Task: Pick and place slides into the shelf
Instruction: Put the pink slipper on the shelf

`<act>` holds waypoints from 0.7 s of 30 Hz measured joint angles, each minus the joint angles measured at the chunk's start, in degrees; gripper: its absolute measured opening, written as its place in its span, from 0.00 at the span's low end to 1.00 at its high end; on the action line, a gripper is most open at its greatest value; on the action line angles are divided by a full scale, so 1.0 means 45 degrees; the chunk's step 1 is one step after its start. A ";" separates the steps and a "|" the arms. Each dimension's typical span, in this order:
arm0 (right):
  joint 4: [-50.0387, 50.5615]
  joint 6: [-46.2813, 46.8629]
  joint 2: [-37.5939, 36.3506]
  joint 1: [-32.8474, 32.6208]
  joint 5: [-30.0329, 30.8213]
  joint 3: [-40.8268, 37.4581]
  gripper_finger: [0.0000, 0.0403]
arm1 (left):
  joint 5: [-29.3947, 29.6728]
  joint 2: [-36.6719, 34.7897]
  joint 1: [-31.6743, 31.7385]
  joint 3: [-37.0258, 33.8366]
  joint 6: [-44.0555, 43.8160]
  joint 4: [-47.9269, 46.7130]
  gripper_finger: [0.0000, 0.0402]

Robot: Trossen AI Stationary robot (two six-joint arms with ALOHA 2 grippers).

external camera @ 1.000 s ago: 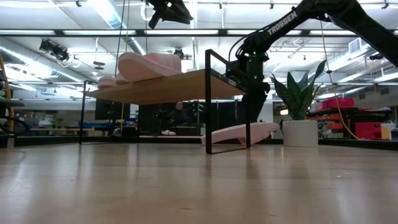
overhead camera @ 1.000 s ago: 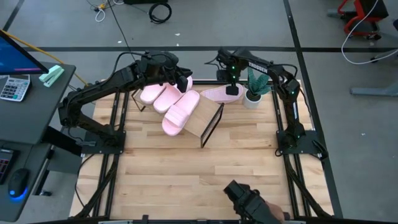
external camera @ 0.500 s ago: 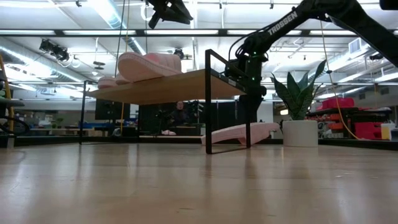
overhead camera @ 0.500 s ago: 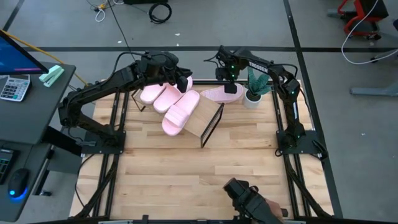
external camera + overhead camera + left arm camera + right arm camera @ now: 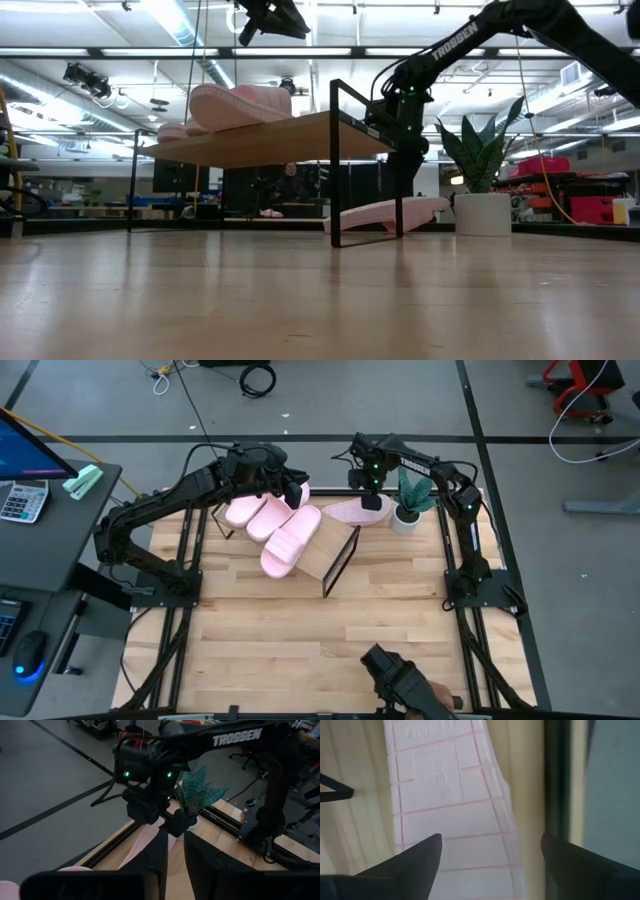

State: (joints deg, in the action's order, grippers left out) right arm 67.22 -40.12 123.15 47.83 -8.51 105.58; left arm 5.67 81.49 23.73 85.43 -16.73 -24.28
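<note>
The low rack with a light wooden plank top and thin black wire end frames (image 5: 322, 550) sits at the far middle of the slatted wooden surface (image 5: 300, 630), turned at a slant, its long axis running from far left toward the near middle. Three pale pink foam slide sandals (image 5: 272, 525) lie on its plank, side by side, each pointing across the plank toward the far right; the nearest one (image 5: 290, 541) overhangs the plank's left edge. From table height, they show as a pink hump (image 5: 240, 104) on top of the plank.

The fourth pink slide (image 5: 354, 511) lies sole-up on the surface just beyond the rack's right end, close to the far edge, its long axis running left to right. A white-potted green plant (image 5: 408, 500) stands just beside its right end.

The right tool (image 5: 372, 498) hangs over this slide, fingers (image 5: 415, 860) spread wide with the ribbed pink sole (image 5: 450, 805) between them.

The left tool (image 5: 292, 490) hovers above the far end of the rack, fingers (image 5: 200, 860) nearly together, gripping nothing.

The near half of the surface lies open.
</note>
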 joint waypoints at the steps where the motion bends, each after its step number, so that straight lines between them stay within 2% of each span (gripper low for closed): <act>1: 0.0093 0.0005 0.0200 -0.0045 0.0072 0.0000 0.86 | -0.0005 0.0000 0.0000 0.0000 0.0000 -0.0002 0.17; 5: 0.0242 -0.0111 0.0735 -0.0232 0.0610 -0.0006 0.86 | -0.0005 0.0000 0.0000 0.0000 0.0000 -0.0005 0.17; 13: 0.0333 -0.0151 0.0958 -0.0311 0.0185 0.0000 0.83 | -0.0005 0.0000 0.0000 0.0000 0.0028 -0.0019 0.16; 18: 0.0428 -0.0146 0.0967 -0.0317 -0.0092 0.0000 0.76 | -0.0001 0.0000 -0.0001 0.0000 0.0432 -0.0019 0.17; 21: 0.0381 -0.0141 0.0967 -0.0358 -0.0016 0.0000 0.68 | -0.0001 0.0000 0.0000 0.0000 0.0476 -0.0019 0.18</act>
State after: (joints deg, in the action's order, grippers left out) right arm 68.93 -40.75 127.50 46.22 -8.58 105.58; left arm 5.67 81.49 23.73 85.43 -14.59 -24.36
